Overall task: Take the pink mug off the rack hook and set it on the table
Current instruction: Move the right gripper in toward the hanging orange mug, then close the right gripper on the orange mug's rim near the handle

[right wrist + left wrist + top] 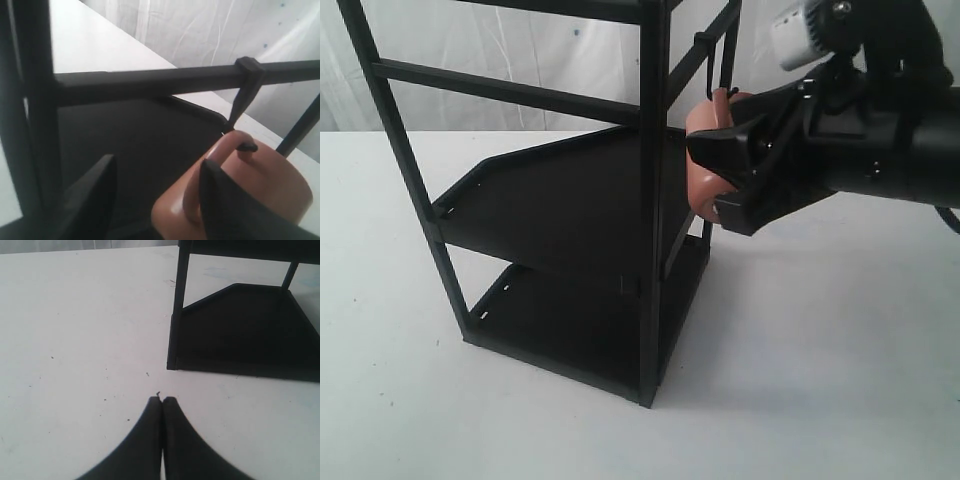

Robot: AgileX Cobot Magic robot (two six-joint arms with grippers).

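The pink mug (704, 122) (272, 185) hangs by its loop handle on the thin black rack hook (724, 62) (243, 104), whose knobbed tip pokes through the handle. The hook hangs from a bar of the black rack (651, 200) (150, 82). My right gripper (718, 176) (156, 163) is open at the mug. One finger (225, 200) lies against the handle side of the mug, and the other finger (95, 195) stands well apart before the dark shelf. My left gripper (162, 400) is shut with nothing in it, high over the white table (75, 315), well short of the rack.
The rack's two flat shelves (560, 200) and upright posts crowd the space just left of the mug. Bare white table (820, 360) spreads to the right of and in front of the rack. A pale curtain backs the scene.
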